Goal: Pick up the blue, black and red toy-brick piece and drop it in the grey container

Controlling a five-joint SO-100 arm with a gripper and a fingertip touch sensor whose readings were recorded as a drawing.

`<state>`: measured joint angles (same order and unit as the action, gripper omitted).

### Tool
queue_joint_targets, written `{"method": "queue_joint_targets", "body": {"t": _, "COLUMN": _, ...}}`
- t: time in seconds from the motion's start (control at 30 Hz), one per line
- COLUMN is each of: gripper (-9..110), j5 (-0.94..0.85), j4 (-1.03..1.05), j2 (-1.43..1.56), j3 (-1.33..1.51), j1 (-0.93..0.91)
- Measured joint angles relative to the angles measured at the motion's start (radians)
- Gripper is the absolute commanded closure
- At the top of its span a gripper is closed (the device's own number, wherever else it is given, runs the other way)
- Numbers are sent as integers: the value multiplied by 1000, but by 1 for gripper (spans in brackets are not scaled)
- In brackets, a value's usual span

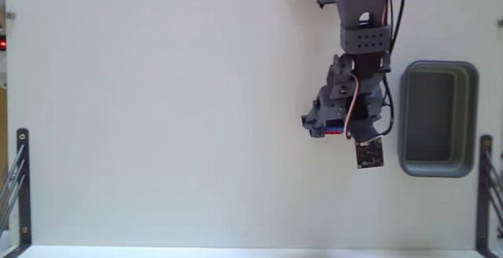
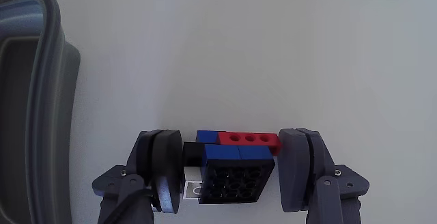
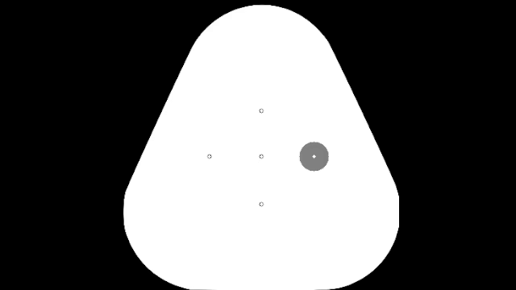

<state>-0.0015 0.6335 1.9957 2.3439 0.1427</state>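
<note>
Toy-brick piece [image 2: 235, 166] sits clamped between both fingers of the hand [image 2: 232, 173] in the wrist view. Grey container [image 1: 438, 119] lies just right of the hand in the fixed view, on the white surface [image 1: 157, 116].

White table [image 1: 173, 116] fills fixed view, surface plain and matte. Grey container [image 1: 438, 119] rests directly on it at right of frame, long side vertical, darker inside; same container [image 2: 31, 108] at left edge of wrist view. Dark metal brackets at lower left [image 1: 22, 181] and lower right [image 1: 484, 186] table edges. Whether toy-brick piece [image 2: 235, 166] touches table: cannot tell.
</note>
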Motion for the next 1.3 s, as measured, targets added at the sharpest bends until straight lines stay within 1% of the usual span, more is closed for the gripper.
{"method": "queue_joint_targets", "body": {"t": 1.3, "gripper": 29, "j5": 0, "j4": 0, "j2": 0, "j3": 0, "j1": 0}}
